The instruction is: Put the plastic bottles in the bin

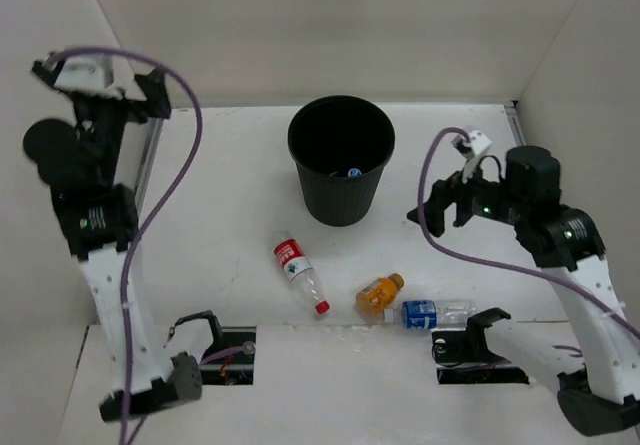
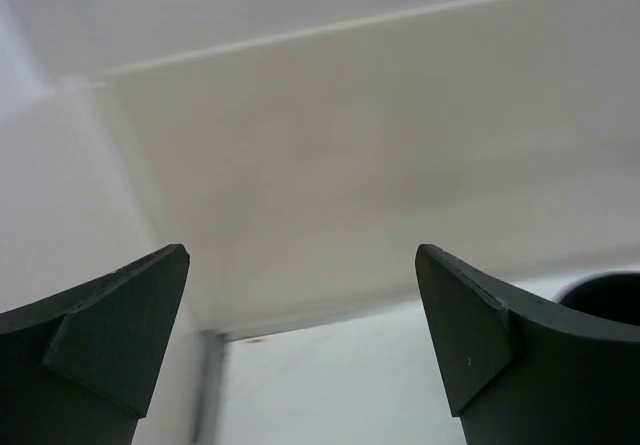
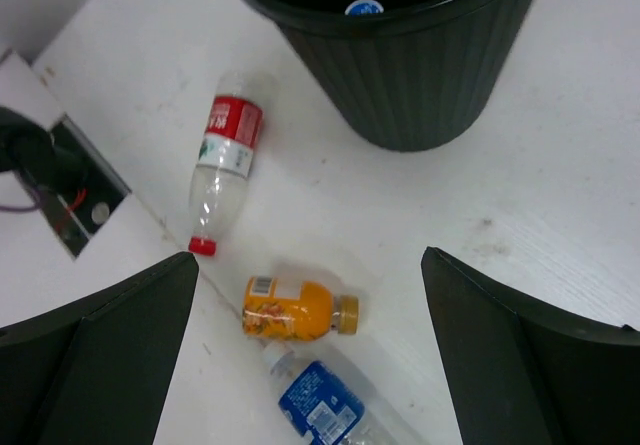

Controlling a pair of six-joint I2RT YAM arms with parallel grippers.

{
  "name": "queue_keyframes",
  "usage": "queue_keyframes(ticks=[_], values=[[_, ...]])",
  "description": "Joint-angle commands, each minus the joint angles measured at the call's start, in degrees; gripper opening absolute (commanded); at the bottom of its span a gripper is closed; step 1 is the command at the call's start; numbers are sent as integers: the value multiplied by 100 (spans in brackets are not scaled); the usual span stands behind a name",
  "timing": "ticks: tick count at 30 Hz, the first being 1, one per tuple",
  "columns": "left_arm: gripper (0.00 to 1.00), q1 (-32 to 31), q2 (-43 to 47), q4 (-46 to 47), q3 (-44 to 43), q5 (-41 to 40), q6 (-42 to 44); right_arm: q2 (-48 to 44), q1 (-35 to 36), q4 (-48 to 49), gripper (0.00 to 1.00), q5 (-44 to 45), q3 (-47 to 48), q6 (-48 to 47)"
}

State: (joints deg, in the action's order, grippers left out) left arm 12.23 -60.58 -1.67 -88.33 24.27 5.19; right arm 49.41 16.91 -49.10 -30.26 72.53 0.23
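Nearest me, three plastic bottles lie on their sides along the near edge of the worktop (image 1: 230,185). The blue-label bottle (image 1: 433,313) is closest to the right arm's base. The orange bottle (image 1: 380,295) is just beside its neck end; I can't tell if they touch. The red-label bottle (image 1: 300,275) sits to the left of the orange one, apart from it, lying diagonal with its red cap toward the near edge.

The right fingers (image 3: 100,355) are spread wide with nothing held. They hover above the worktop on the right side, and the wrist view looks down on all three bottles and the bin's wall.

The bin (image 1: 340,190) stands upright past the bottles, mid-worktop and well apart from them. A small blue-and-white round thing (image 3: 364,7) shows inside against the bin's wall; I can't tell what it is.

The left fingers (image 2: 90,355) are also spread wide and empty. That arm is raised high at the far left by the side wall, with a purple cable (image 1: 190,125) looping off it. Its wrist view shows mostly the back wall (image 2: 350,145), with a sliver of the bin's rim at the lower right.
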Motion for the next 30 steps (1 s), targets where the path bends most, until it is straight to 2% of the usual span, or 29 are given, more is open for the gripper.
queue_keyframes(ticks=[1,4,7,10,14,18,22,30], values=[[100,879,817,-455,438,-441,368,428,859,189,100,591,147,-103],[100,1723,1555,-877,939,-432,395,867,1774,576,100,644,59,65],[100,2304,2136,-1264,1309,-336,403,1298,2556,866,100,688,-89,179],[100,2648,2515,-1633,1477,-186,307,1606,3216,1393,100,714,-405,486],[100,2824,2919,-1810,1635,-239,79,1905,3761,2218,100,1021,-1090,750],[100,3017,3122,-1916,1600,-160,-193,2265,4131,3150,100,1610,-1733,917],[100,3404,3192,-2039,1469,551,-510,2784,4185,3907,100,2199,-1962,1190],[100,3703,3149,-1898,1328,1053,-783,3917,4246,4075,100,2683,-1357,1242]])
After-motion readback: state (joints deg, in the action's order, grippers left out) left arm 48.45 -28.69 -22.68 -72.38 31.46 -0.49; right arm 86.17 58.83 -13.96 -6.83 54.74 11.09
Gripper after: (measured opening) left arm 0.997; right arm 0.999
